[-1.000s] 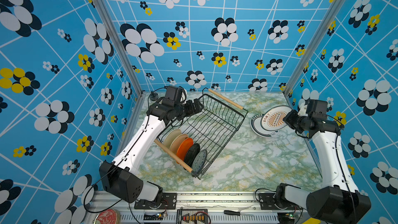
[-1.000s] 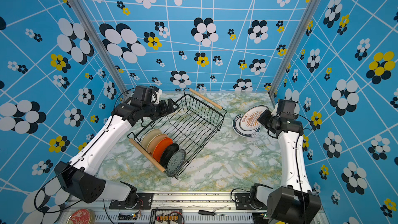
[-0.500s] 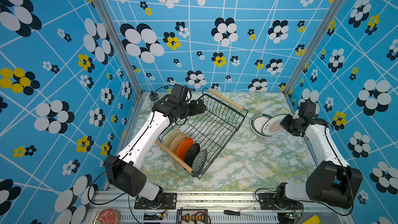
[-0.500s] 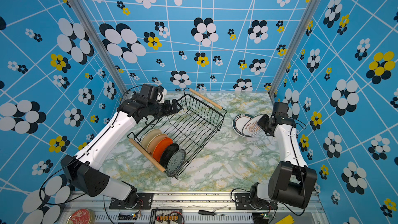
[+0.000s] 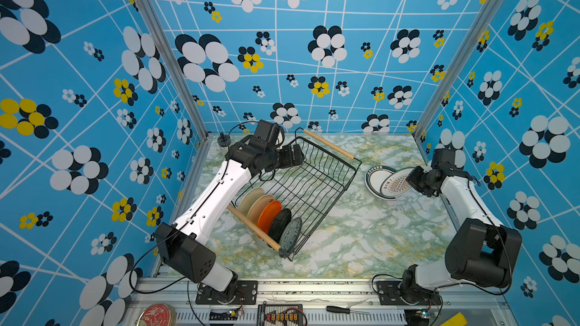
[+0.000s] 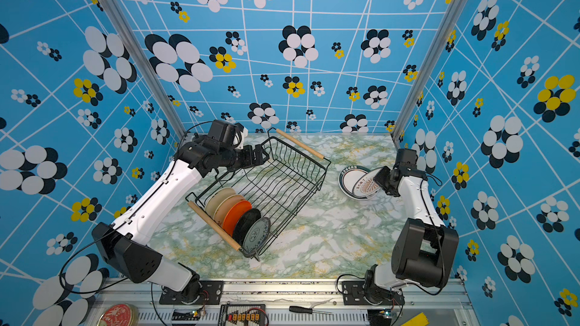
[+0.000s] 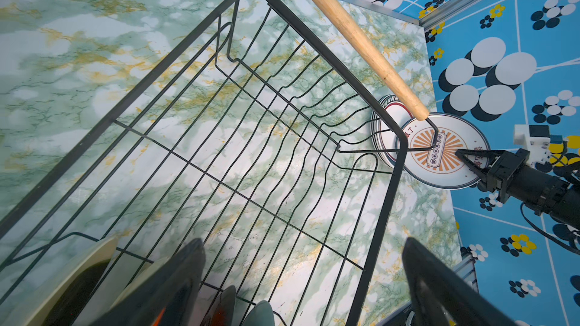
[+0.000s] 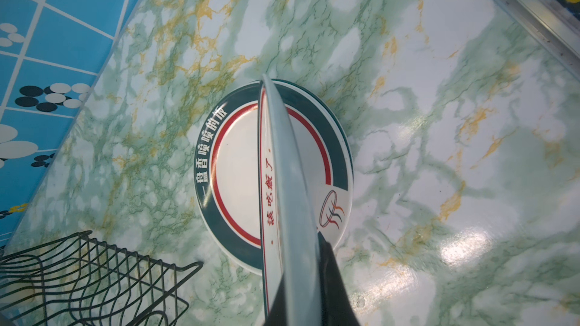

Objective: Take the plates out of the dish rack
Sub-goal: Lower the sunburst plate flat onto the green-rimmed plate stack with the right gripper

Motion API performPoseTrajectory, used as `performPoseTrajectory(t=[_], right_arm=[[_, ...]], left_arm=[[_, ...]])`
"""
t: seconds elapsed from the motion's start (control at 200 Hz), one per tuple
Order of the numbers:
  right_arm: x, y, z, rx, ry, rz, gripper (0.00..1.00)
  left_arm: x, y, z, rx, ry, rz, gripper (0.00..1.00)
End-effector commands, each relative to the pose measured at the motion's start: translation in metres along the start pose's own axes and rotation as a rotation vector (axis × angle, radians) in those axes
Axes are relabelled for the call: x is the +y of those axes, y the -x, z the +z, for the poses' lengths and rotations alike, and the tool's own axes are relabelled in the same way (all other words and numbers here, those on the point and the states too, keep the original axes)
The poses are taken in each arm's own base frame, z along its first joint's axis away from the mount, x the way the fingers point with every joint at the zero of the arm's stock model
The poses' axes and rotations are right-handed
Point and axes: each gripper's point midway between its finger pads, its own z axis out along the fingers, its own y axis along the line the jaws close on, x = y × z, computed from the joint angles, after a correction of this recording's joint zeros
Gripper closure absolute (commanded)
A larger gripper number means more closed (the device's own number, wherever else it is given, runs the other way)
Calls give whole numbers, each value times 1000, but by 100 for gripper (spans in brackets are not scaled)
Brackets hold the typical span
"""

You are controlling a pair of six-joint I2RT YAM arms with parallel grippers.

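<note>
Dish rack (image 5: pixel 329 208) sits mid-table, with five small plates (image 5: pixel 269 216) upright at its near end. My right gripper (image 5: pixel 411 180) pinches the sunburst plate (image 5: pixel 396 184), tilted over a flat plate (image 5: pixel 376 177). My left gripper (image 5: pixel 293 156) is spread wide over the rack.

The surface (image 5: pixel 361 236) is pale marble veined green and yellow; the dish rack (image 5: pixel 326 213) is black wire with light wooden handles (image 5: pixel 328 144); in it stand a cream plate (image 5: pixel 249 200), a tan plate (image 5: pixel 260 206), an orange plate (image 5: pixel 269 216), a black plate (image 5: pixel 279 224) and a blue-grey plate (image 5: pixel 290 233) with darker print; the ringed plate (image 5: pixel 376 177) is white, rimmed dark teal, with a red circle; the sunburst plate (image 5: pixel 397 183) is white with orange rays; the walls (image 5: pixel 314 10) are blue, white-lined, flowered black, white and yellow.
</note>
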Motion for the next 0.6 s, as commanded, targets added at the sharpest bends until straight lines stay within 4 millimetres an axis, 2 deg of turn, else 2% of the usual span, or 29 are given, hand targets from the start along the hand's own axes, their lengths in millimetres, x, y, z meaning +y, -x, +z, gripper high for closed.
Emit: performPoseTrajectory(t=[0.0, 0.33, 0.595], right_arm=[[4, 4, 7, -7, 28, 2, 100], [-1, -8, 24, 55, 28, 18, 100], [-8, -21, 31, 92, 37, 38, 92]], left_arm=[[6, -3, 0, 20, 57, 36, 1], [12, -3, 1, 14, 105, 55, 1], [20, 3, -4, -55, 132, 59, 1]])
